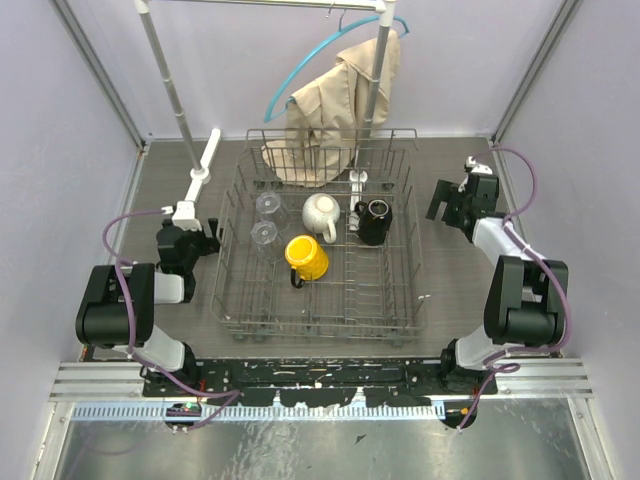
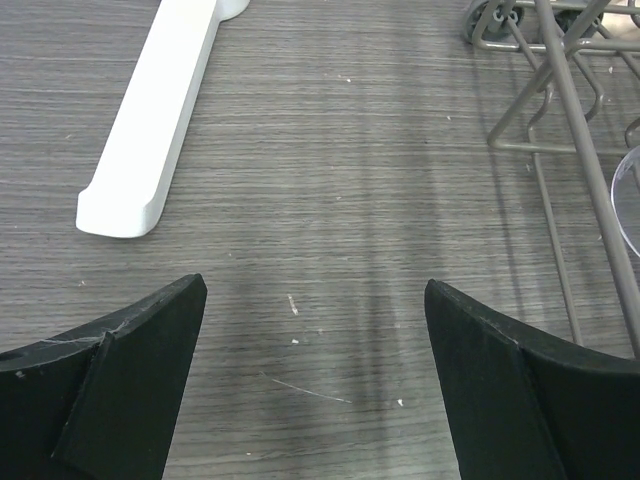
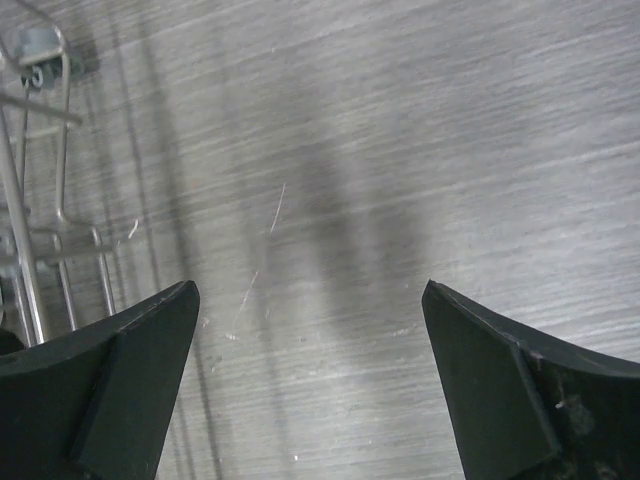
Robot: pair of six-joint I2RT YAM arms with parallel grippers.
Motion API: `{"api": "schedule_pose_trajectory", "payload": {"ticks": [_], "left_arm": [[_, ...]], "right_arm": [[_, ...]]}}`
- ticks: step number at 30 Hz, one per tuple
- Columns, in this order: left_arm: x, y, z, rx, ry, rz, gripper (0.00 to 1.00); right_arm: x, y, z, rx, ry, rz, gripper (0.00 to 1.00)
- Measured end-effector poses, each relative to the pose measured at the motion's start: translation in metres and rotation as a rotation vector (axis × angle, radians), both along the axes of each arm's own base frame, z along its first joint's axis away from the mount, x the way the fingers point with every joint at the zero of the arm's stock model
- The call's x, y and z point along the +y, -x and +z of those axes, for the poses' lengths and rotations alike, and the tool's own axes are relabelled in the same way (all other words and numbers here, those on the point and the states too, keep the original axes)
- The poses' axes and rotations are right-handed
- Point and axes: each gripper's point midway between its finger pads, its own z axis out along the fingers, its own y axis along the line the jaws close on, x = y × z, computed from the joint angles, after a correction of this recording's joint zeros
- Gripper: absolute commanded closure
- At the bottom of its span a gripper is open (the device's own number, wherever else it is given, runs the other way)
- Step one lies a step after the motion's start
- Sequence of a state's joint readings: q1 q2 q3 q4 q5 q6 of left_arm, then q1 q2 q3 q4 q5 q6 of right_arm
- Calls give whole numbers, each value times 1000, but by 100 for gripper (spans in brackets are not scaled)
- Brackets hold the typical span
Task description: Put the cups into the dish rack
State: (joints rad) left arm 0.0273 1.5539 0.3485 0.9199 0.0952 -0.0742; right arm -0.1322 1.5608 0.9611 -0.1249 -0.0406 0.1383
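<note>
**A:** All five look loaded to me. The round-bellied white mug (image 1: pixel 320 213), the black mug (image 1: pixel 374 221) and the yellow mug (image 1: pixel 307 258) sit inside the large grey metal wire dish rack (image 1: pixel 413 250). The two clear glass tumblers (image 1: pixel 263 235) are in there too, close to its left wall.

**B:** And the arms?

**A:** Both are outside it. The left hand (image 2: pixel 315 300) hangs low over the grey wood-grain desk (image 2: pixel 330 150), just beside the rack's left wall, fingers spread wide with nothing between them. The right hand (image 3: pixel 310 300) is off the rack's far right corner, also spread and empty.

**B:** So what could spoil it?

**A:** A careless move away, I'd say. The left hand is near the wires, and a finger catching one would jolt the rack. It seems to stand on a small wheel (image 2: pixel 482 20) at the corner, so it might roll. The tumblers by that wall would probably rattle or tip first. I can't tell whether the yellow mug is seated between tines or lying loose.
</note>
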Motion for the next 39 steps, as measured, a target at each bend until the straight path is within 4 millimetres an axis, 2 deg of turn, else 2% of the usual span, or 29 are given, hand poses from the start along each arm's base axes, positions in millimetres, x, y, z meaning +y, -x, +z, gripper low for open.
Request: {"api": "schedule_pose_trajectory", "payload": {"ticks": [6, 12, 16, 20, 24, 29, 36, 39], "left_arm": [[-4, 1, -1, 4, -3, -26, 2], [-4, 1, -1, 3, -5, -31, 2], [-4, 1, -1, 3, -6, -31, 2], [-4, 1, -1, 3, -6, -31, 2], [-4, 1, -1, 3, -6, -31, 2], [-4, 1, -1, 3, -6, -31, 2], [-4, 1, -1, 3, -6, -31, 2], [-4, 1, -1, 3, -6, -31, 2]], "right_arm": [[9, 27, -5, -104, 2, 31, 0], [13, 60, -28, -227, 37, 53, 0], [17, 69, -40, -320, 45, 63, 0], [21, 73, -39, -426, 57, 80, 0], [23, 85, -44, -494, 74, 71, 0], [23, 78, -43, -523, 89, 65, 0], [33, 41, -18, -572, 139, 83, 0], [31, 40, -21, -553, 159, 78, 0]]}}
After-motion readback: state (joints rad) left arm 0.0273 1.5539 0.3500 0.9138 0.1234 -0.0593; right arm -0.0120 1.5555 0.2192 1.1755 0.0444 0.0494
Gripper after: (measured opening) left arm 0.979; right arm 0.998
